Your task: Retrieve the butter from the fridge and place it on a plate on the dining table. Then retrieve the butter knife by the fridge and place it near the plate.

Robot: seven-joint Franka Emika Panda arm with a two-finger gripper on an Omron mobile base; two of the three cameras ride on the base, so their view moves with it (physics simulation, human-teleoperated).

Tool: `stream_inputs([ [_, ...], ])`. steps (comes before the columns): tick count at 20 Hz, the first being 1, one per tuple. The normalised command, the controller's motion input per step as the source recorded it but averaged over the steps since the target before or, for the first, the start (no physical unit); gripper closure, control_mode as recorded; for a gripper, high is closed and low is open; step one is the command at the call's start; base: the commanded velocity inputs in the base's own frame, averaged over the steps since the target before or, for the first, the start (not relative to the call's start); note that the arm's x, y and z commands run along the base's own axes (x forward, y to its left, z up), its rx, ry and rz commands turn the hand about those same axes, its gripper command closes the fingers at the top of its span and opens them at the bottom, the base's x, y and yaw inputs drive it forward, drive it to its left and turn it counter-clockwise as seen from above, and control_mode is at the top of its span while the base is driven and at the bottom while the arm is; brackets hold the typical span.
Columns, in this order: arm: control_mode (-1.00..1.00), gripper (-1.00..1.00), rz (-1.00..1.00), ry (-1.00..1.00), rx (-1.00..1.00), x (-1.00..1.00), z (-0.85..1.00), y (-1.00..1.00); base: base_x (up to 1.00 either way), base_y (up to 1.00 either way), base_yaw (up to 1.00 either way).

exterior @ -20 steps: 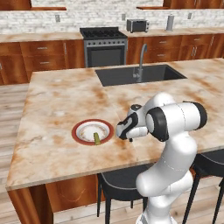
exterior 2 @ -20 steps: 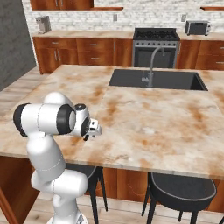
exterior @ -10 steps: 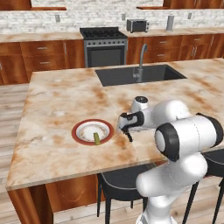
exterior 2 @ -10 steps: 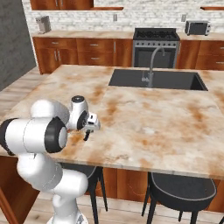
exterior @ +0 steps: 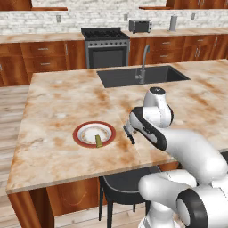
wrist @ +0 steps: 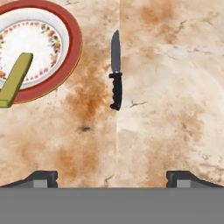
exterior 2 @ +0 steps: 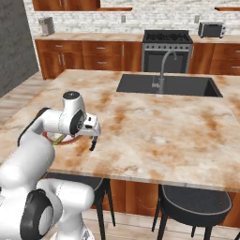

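I've got the dining table (exterior: 58,102) across both base views, mottled beige-orange top, dark sink (exterior: 142,75) sunk in the far side with the tap (exterior: 143,62) at its near edge. Back wall has the stove (exterior: 106,46) and wood cabinets (exterior: 40,58); a black stool (exterior: 122,189) sits under the near table edge.

Plate (exterior: 94,134) is on the table near the front edge, left of the arm: white centre, broad red-brown rim. Butter (exterior: 98,140) lies on the plate, a small yellow-olive stick reaching from the centre out over the rim on the near side. In the hand view it crosses the rim at the left edge.

Butter knife (wrist: 115,70) lies flat on the marble just beside the plate, not touching it, blade and handle in line, roughly parallel to the plate's edge.

Gripper (exterior: 129,135) hangs above the table just right of the plate, pointing down. In the hand view the two fingertips (wrist: 43,178) sit wide apart with nothing between them, knife well clear of both
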Motion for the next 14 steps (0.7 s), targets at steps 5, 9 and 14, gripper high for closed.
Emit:
stream_inputs([
  [5, -1.00, -1.00, 0.00, 0.17, 0.00, -0.77, 0.35, -0.27, 0.00, 0.00, 0.00],
  [9, -1.00, -1.00, 0.00, 0.21, 0.00, -0.34, 0.00, -0.53, 0.00, 0.00, 0.00],
  [14, -1.00, -1.00, 0.00, 0.18, -0.02, -0.33, 0.16, -0.13, 0.00, 0.00, 0.00],
])
